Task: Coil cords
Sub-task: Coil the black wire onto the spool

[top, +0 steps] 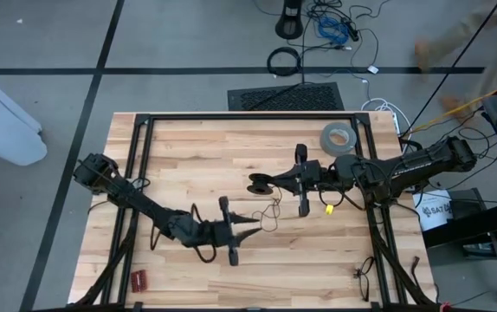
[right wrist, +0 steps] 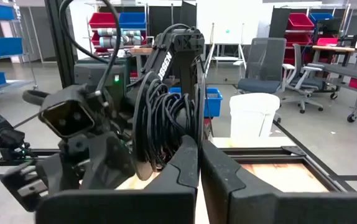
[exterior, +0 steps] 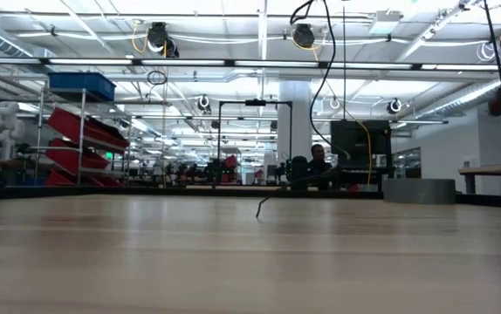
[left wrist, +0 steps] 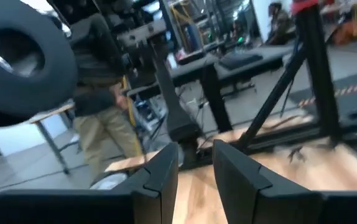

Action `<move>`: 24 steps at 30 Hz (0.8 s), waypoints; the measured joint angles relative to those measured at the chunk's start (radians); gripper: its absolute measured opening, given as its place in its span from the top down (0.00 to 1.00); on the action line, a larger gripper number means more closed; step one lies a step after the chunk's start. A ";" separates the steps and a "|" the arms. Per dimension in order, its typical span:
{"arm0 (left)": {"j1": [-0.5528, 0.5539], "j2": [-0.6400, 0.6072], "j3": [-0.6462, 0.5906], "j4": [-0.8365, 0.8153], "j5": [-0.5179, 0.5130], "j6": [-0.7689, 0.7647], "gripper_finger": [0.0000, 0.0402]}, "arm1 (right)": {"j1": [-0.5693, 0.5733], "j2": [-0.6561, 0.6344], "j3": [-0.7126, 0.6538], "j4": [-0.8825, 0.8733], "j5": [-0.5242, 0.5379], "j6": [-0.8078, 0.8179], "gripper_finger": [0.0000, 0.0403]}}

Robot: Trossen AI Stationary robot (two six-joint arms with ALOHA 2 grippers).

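Cords (top: 270, 211): one thin black wire is seen, looped loosely at centre of the high view, btwn the two grippers; what may be its raised end is seen mid-frame in the low view (exterior: 264, 207). Left gripper (top: 250, 227), lower centre, is seen w/ fingers (left wrist: 160, 180) partly apart; whether the wire is pinched can't be told. Right gripper (top: 261, 185), just right of centre, is shown w/ fingers (right wrist: 185, 171) pressed together; a coiled black bundle (right wrist: 163, 121) is seen by its tips, but a grip can't be confirmed. One grey tape roll (top: 338, 138) lies upper right on the table (top: 188, 156). One white box or sheet w/ partly readable lettering, approx. "SAT", sits far right.
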 joint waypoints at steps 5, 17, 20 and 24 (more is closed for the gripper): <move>0.052 0.000 0.011 -0.027 0.015 -0.113 0.73 | 0.000 0.000 0.000 0.000 0.000 0.002 1.00; 0.184 0.000 0.011 -0.170 0.256 -0.238 0.73 | 0.004 0.000 0.000 -0.002 -0.022 0.012 1.00; 0.193 0.000 0.011 -0.170 0.252 -0.173 0.73 | 0.004 0.000 0.000 -0.006 -0.024 0.013 1.00; 0.164 0.000 0.013 -0.123 0.281 0.012 0.73 | 0.004 0.000 0.000 -0.015 -0.026 0.016 1.00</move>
